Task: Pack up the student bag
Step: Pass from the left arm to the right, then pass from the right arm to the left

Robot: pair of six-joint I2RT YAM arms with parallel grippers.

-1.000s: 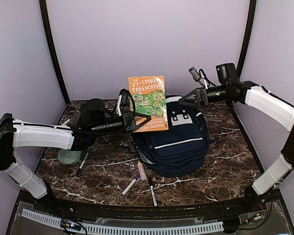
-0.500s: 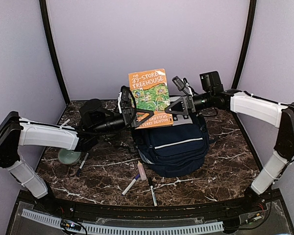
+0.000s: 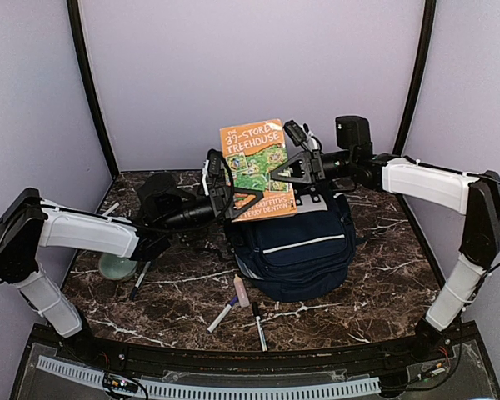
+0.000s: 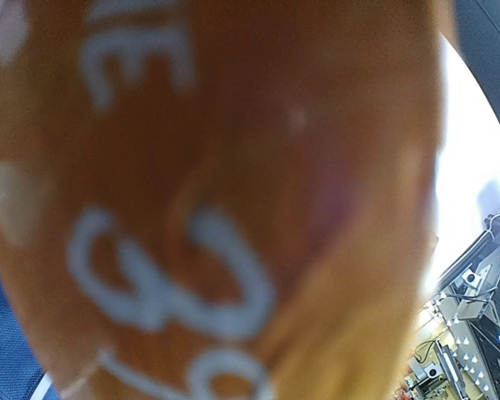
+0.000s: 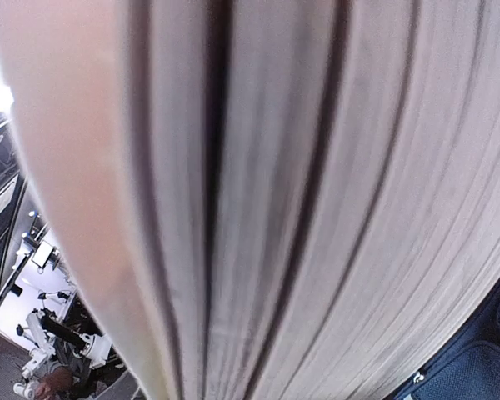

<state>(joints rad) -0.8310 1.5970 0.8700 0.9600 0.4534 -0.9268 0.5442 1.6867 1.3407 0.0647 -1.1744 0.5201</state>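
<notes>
Centrally, both arms stretch inward above the backpack (image 3: 296,250); left gripper (image 3: 237,201) grasps the upright book (image 3: 252,154), right gripper (image 3: 278,176) straddles its edge, grip unclear.

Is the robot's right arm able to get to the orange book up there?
Most likely yes. The right hand is right at the right edge of the orange book, with page edges filling its wrist view. The left hand holds the book upright above the student bag, and nothing sits between.
</notes>
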